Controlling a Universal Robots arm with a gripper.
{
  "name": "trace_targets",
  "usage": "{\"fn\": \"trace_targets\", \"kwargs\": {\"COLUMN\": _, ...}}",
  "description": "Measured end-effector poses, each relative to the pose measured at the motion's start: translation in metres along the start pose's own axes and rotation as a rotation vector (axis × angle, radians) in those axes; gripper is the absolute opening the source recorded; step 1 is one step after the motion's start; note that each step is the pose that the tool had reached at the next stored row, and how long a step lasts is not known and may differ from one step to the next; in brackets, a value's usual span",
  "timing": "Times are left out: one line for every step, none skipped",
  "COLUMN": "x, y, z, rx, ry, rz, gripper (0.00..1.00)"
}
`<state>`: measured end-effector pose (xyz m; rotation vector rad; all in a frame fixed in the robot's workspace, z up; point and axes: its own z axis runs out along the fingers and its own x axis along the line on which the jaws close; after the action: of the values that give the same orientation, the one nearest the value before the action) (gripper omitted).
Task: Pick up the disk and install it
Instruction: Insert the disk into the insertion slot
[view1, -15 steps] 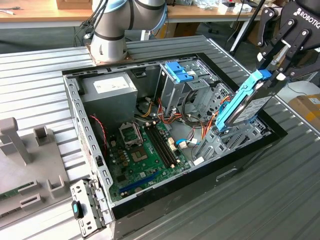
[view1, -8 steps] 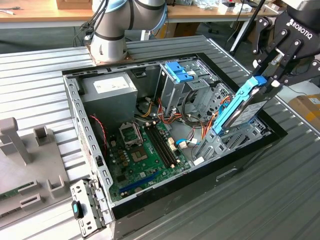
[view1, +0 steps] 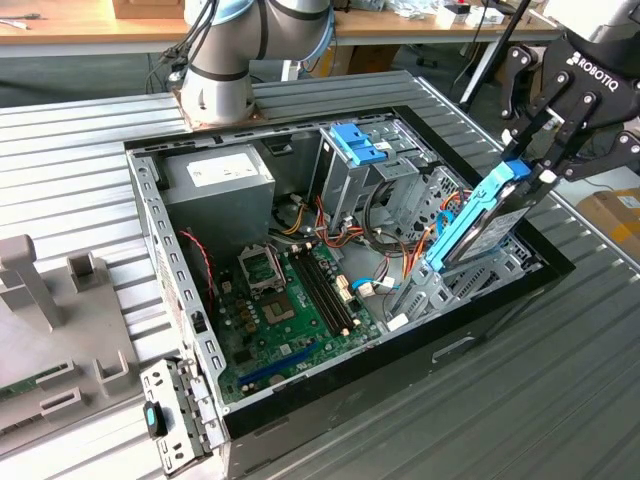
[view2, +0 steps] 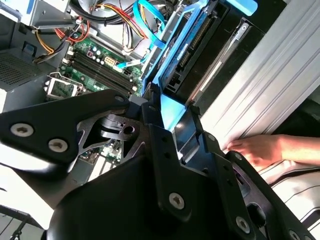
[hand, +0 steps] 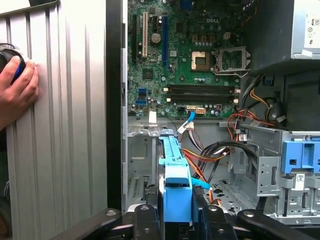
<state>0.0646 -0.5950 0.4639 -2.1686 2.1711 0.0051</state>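
Note:
The disk (view1: 470, 228), a grey drive in bright blue carrier rails, stands tilted on its edge over the drive bay (view1: 470, 285) at the exterior view's right side of the open computer case (view1: 150, 215). My gripper (view1: 530, 176) is shut on the disk's upper end, its black fingers clamping the blue rail. In the second wrist view the gripper (view2: 167, 117) grips the blue carrier of the disk (view2: 192, 42). In the first wrist view the disk (hand: 172, 160) runs edge-on away from the gripper (hand: 176, 212) toward the bay floor.
Inside the case lie a green motherboard (view1: 290, 300), a grey power supply (view1: 220, 175), a tall metal cage with a blue latch (view1: 355, 145) and loose cables (view1: 395, 255). A person's hand (view2: 255, 147) rests on the ribbed table beside the case. A loose metal bracket (view1: 165, 415) lies near the case's front corner.

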Motion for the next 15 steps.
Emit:
{"fn": "trace_targets", "kwargs": {"x": 0.0003, "y": 0.0001, "z": 0.0017, "rx": 0.0006, "ry": -0.0001, "rz": -0.002, "gripper": 0.36}}
{"fn": "trace_targets", "kwargs": {"x": 0.0006, "y": 0.0001, "z": 0.0036, "rx": 0.0014, "ry": 0.0001, "rz": -0.004, "gripper": 0.36}}
{"fn": "trace_targets", "kwargs": {"x": 0.0011, "y": 0.0003, "z": 0.0062, "rx": 0.0024, "ry": -0.0001, "rz": -0.005, "gripper": 0.36}}
{"fn": "trace_targets", "kwargs": {"x": 0.0015, "y": 0.0006, "z": 0.0092, "rx": 0.0031, "ry": -0.0001, "rz": -0.006, "gripper": 0.36}}
{"fn": "trace_targets", "kwargs": {"x": 0.0033, "y": 0.0013, "z": 0.0158, "rx": 0.0039, "ry": 0.0, "rz": -0.008, "gripper": 0.36}}
{"fn": "trace_targets", "kwargs": {"x": 0.0034, "y": 0.0014, "z": 0.0171, "rx": 0.0045, "ry": 0.0, "rz": -0.008, "gripper": 0.36}}
{"fn": "trace_targets", "kwargs": {"x": 0.0035, "y": 0.0015, "z": 0.0181, "rx": 0.005, "ry": 0.0001, "rz": -0.008, "gripper": 0.36}}
{"fn": "trace_targets", "kwargs": {"x": 0.0035, "y": 0.0015, "z": 0.0191, "rx": 0.0055, "ry": -0.0001, "rz": -0.009, "gripper": 0.36}}
{"fn": "trace_targets", "kwargs": {"x": 0.0036, "y": 0.0016, "z": 0.0197, "rx": 0.0058, "ry": -0.0003, "rz": -0.009, "gripper": 0.36}}
{"fn": "trace_targets", "kwargs": {"x": 0.0037, "y": 0.0019, "z": 0.0209, "rx": 0.0065, "ry": -0.0001, "rz": -0.009, "gripper": 0.36}}
{"fn": "trace_targets", "kwargs": {"x": 0.0037, "y": 0.0021, "z": 0.0213, "rx": 0.0068, "ry": -0.0002, "rz": -0.009, "gripper": 0.36}}
{"fn": "trace_targets", "kwargs": {"x": 0.0037, "y": 0.0021, "z": 0.0214, "rx": 0.0068, "ry": -0.0001, "rz": -0.009, "gripper": 0.36}}
{"fn": "trace_targets", "kwargs": {"x": 0.0037, "y": 0.0021, "z": 0.0214, "rx": 0.0068, "ry": -0.0001, "rz": -0.009, "gripper": 0.36}}
{"fn": "trace_targets", "kwargs": {"x": 0.0037, "y": 0.0021, "z": 0.0214, "rx": 0.0068, "ry": -0.0002, "rz": -0.009, "gripper": 0.36}}
{"fn": "trace_targets", "kwargs": {"x": 0.0037, "y": 0.0021, "z": 0.0215, "rx": 0.0068, "ry": -0.0002, "rz": -0.009, "gripper": 0.36}}
